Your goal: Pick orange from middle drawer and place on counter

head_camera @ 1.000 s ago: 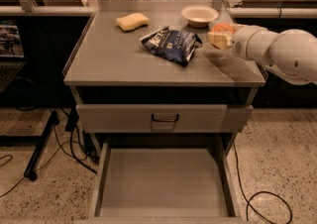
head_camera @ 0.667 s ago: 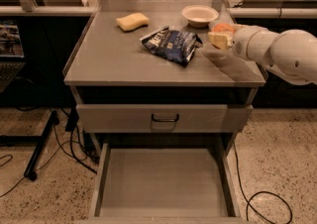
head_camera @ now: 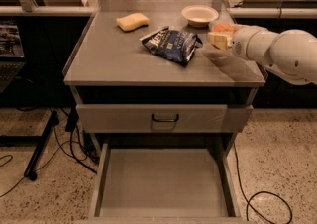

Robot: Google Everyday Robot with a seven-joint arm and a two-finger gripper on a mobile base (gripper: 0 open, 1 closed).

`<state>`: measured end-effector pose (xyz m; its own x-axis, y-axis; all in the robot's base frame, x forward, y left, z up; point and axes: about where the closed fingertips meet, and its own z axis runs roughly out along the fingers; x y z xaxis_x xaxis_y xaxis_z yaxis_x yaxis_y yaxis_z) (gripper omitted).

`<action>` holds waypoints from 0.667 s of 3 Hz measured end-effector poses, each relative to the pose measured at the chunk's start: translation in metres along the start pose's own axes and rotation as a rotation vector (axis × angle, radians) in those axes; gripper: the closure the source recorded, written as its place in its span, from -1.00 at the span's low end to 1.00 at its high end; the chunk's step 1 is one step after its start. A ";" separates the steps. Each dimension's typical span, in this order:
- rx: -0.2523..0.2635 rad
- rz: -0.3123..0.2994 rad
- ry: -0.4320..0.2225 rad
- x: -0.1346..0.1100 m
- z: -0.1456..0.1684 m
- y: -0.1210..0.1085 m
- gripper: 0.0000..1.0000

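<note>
Camera view looks down on the flat grey desk with low raised rims, and right now the gripper hangs over its far right side, at the end of a bulky white arm reaching in from the right. The small round orange fruit sits right at the gripper's tip, half hidden behind it, just beside the white round bowl. The gripper is opening, not clamped on the orange; I cannot tell from where I stand whether the fruit rests on the desk.

Left of the gripper, a crumpled dark blue snack bag lies near the middle of the desk, and a pale yellow rectangular sponge lies further back to the left.

Down below, the wide shallow grey metal middle drawer is pulled out, its plain floor showing. Above it, the grey drawer front with a black handle is pushed in.
</note>
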<state>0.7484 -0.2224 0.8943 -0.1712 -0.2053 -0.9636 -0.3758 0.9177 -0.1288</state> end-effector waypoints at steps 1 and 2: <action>0.000 0.000 0.000 0.000 0.000 0.000 -1.00; 0.000 0.000 0.000 0.000 0.000 0.000 -1.00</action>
